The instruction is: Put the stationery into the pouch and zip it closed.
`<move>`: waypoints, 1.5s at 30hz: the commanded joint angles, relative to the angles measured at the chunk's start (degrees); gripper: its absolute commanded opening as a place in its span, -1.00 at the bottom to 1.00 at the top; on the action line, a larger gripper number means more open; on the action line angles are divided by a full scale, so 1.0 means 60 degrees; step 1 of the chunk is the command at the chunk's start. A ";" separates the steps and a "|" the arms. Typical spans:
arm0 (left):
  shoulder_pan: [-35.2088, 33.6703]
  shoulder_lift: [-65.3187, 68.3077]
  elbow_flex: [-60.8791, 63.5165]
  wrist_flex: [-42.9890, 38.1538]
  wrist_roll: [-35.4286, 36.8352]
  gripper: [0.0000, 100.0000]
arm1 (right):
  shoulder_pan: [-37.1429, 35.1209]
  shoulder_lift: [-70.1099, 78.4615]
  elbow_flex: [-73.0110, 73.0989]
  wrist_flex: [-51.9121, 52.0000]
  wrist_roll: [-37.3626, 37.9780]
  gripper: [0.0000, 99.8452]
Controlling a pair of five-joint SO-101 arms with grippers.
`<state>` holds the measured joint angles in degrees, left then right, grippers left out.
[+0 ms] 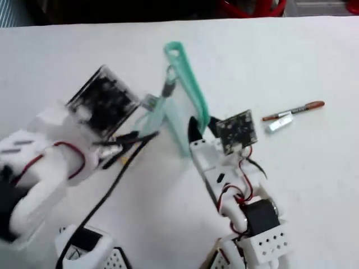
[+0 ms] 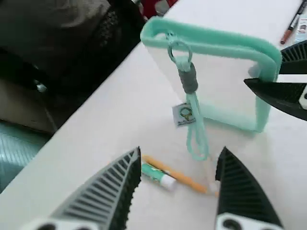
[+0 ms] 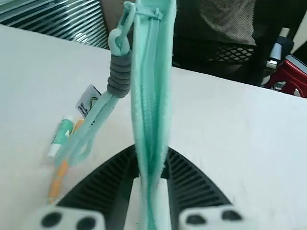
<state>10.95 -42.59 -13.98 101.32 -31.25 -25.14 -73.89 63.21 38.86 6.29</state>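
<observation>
Two pincers, one upright pouch, stationery outside.
Left pincer gapes wide and empty over a pencil and what may be a capped marker, the dangling strap just beside them; the pouch, soft, light, likely floppy, stands on edge on the surface, right pincer clamped on its end seam, best held there; a pen lies well apart.

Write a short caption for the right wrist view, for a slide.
Right gripper clamps the upright mint pouch by its edge; an orange pencil lies beside.
</observation>
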 commanded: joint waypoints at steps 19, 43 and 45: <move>-0.3216 0.3465 0.7399 -1.4505 0.3106 -0.48 | -0.0872 -0.0037 -0.0689 0.1355 0.0982 -0.96; -0.0491 0.2190 0.7209 -1.1267 0.5114 -0.48 | -0.1209 -0.0125 -0.0484 0.1238 0.0879 -0.96; -0.0374 0.1692 0.7209 -1.0608 0.4806 -0.48 | -0.0945 -0.0125 -0.0484 0.1238 0.0718 -0.96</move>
<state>5.85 -26.51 31.30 33.10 -0.13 -32.18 -73.89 60.84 47.12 11.38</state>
